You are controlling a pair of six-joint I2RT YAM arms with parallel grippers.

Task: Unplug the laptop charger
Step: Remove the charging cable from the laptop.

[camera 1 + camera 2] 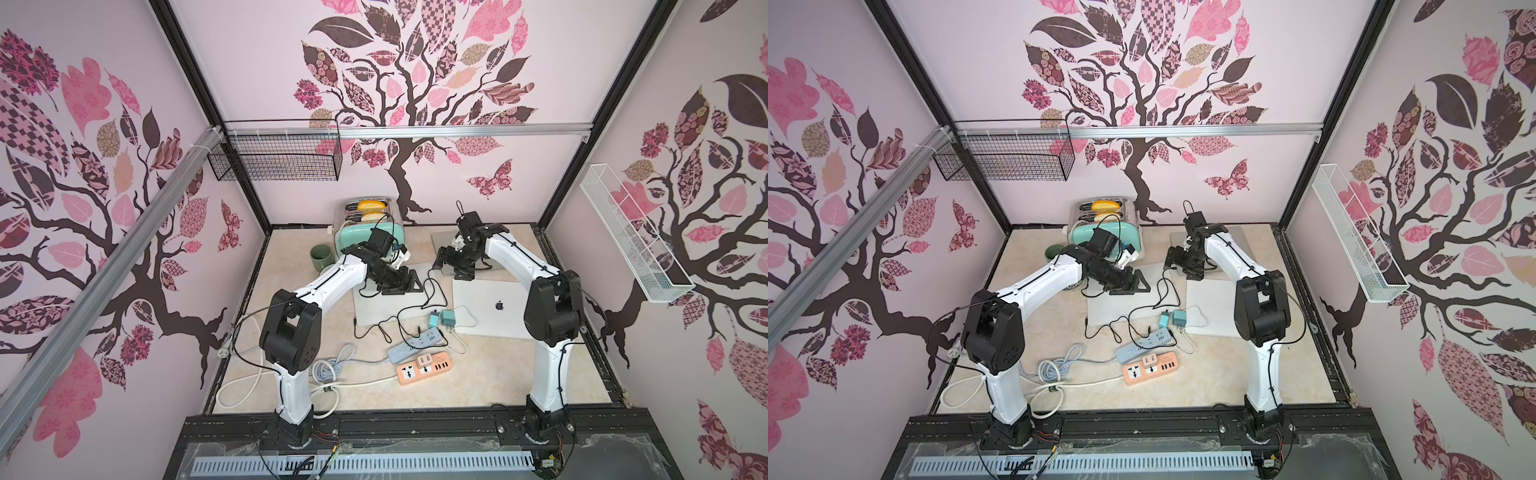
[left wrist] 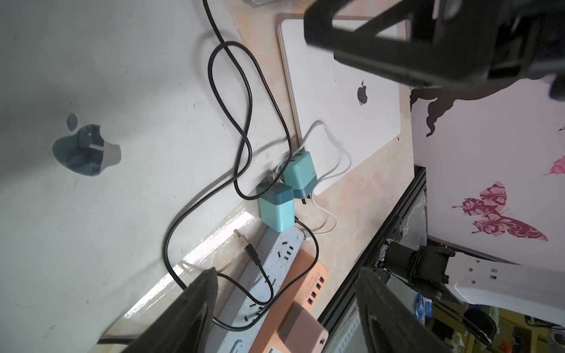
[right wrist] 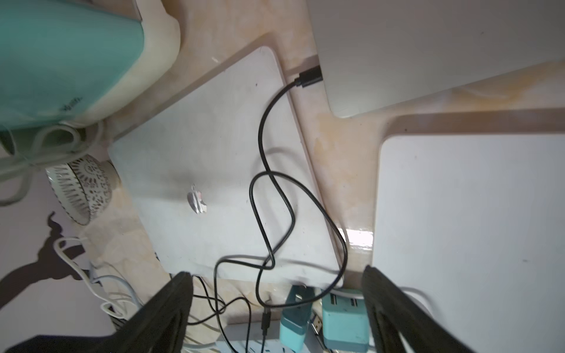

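Observation:
The black charger cable (image 3: 266,146) loops over the middle grey laptop (image 3: 214,152). Its plug (image 3: 308,76) lies with the tip right at the side edge of the back grey laptop (image 3: 428,45); I cannot tell whether it sits in a port. The cable runs down to a teal charger (image 3: 295,321) lying beside a second teal charger (image 3: 345,324). My right gripper (image 3: 276,275) hovers open above the laptops (image 1: 453,268), holding nothing. Over the middle laptop (image 1: 374,307) my left gripper (image 1: 401,286) is open and empty too (image 2: 287,275).
A white laptop (image 1: 490,307) lies at the right with a white cable. A blue-grey power strip (image 1: 415,343) and an orange one (image 1: 424,368) sit in front. A teal toaster (image 1: 370,228), green cup (image 1: 322,257) and patterned bowl (image 3: 82,189) stand at the back left.

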